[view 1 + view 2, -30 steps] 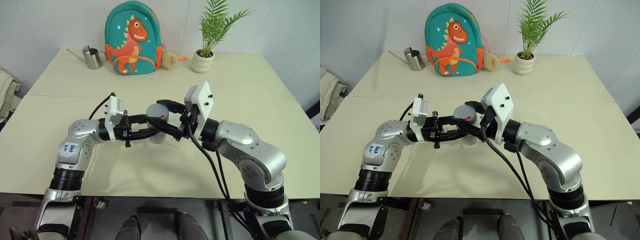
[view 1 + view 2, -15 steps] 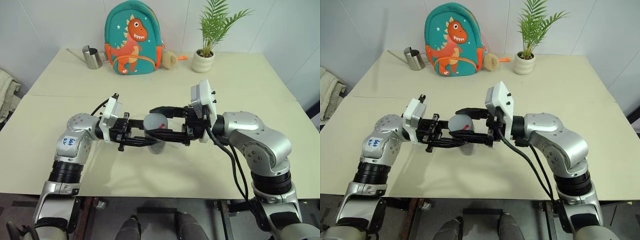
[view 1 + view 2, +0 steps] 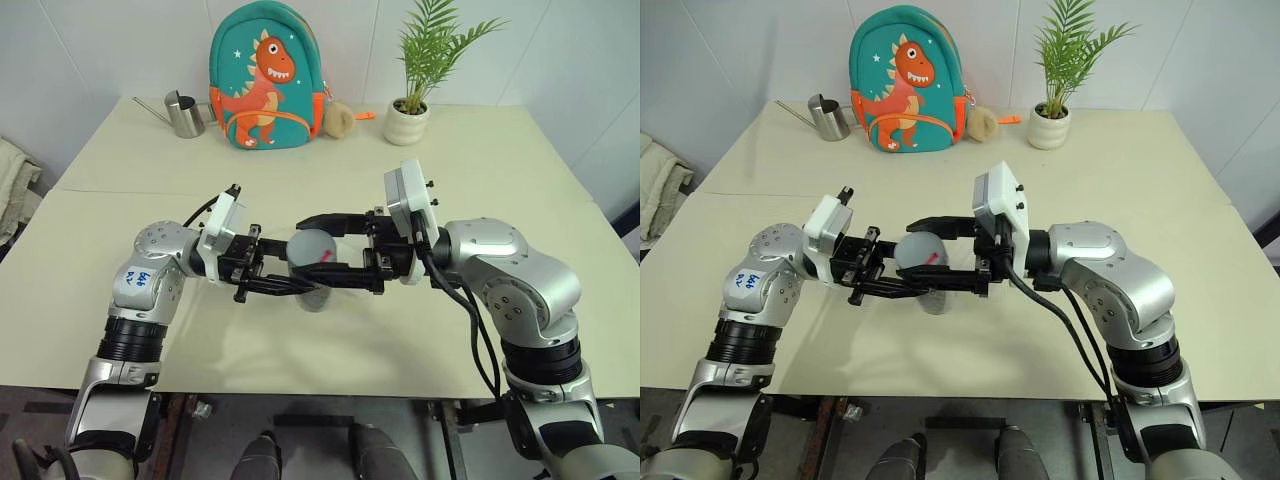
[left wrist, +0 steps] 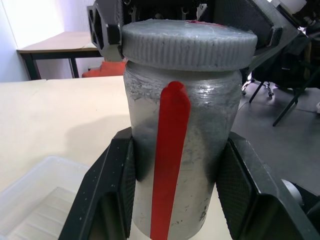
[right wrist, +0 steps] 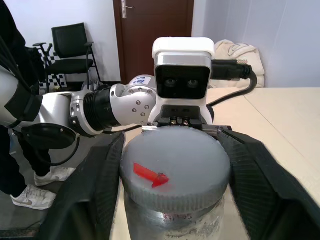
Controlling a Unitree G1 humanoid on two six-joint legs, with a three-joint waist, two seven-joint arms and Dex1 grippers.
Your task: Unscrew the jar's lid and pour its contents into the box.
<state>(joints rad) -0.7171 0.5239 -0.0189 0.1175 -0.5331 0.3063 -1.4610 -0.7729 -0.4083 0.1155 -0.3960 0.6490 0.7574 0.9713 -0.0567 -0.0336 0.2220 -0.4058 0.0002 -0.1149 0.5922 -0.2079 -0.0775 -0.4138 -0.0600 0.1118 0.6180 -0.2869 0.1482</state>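
From the head views, the left gripper (image 3: 290, 275) is clamped on the body of the jar (image 3: 313, 290) and holds it up off the table (image 3: 520, 170). The right gripper (image 3: 335, 248) comes in from the opposite side with a finger on each side of the lid (image 3: 311, 245). The backpack (image 3: 265, 75), steel cup (image 3: 183, 114) and plant (image 3: 413, 105) sit at the far edge, well away from the jaws.

Left wrist view: the jar sits squarely between the two black pads (image 4: 117, 180), gripped tight, red label stripe facing the camera. The lid is on top and looks fully seated — no gap I can see. The box (image 4: 40, 200) lies below and off to one side of the jaws.

Right wrist view: the lid fills the space between the fingers (image 5: 260, 170). They stand a bit wider than the cap, more bracketing than squeezing, though I can't tell for sure whether they touch it.

My read on progress: jar picked up, lid not off yet. Unscrewing and the pour are left. Can't spot the contents through the frosted wall.
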